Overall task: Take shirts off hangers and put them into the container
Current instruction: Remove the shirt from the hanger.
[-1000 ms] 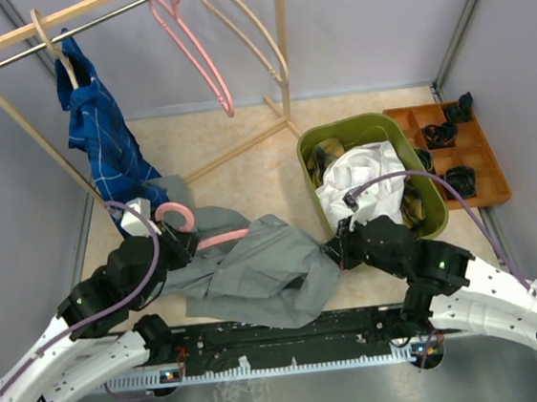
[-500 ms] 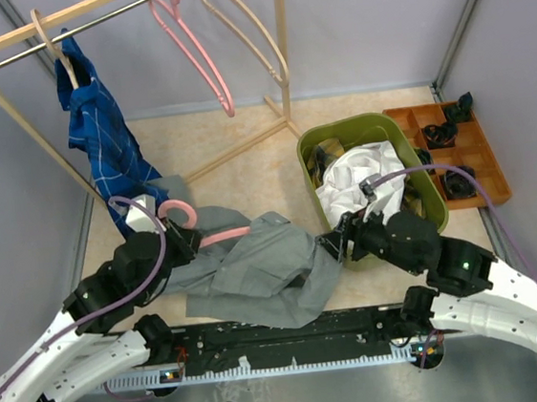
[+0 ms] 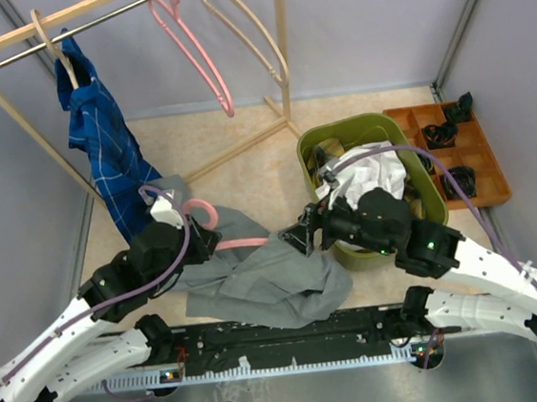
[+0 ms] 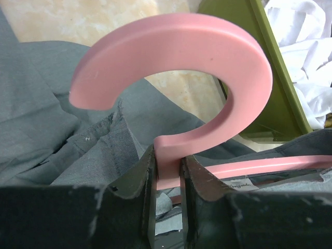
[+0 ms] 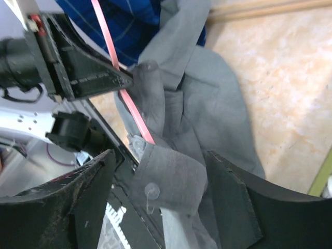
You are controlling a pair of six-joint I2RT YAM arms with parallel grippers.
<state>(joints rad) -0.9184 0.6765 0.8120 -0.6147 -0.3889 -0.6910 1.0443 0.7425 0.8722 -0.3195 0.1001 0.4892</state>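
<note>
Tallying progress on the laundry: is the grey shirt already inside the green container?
No, the grey shirt lies spread on the table to the left of the container, not in it.

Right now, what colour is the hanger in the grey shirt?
The hanger is pink, clearest in the left wrist view.

Top view: bright, even, diffuse light from above; faint soft shadows under the grey shirt (image 3: 257, 274). Left wrist view: pink hanger (image 4: 176, 67) sharp, floor (image 4: 104, 21) behind mildly soft. Right wrist view: dimmer, right gripper fingers (image 5: 78, 202) dark and blurred.
</note>
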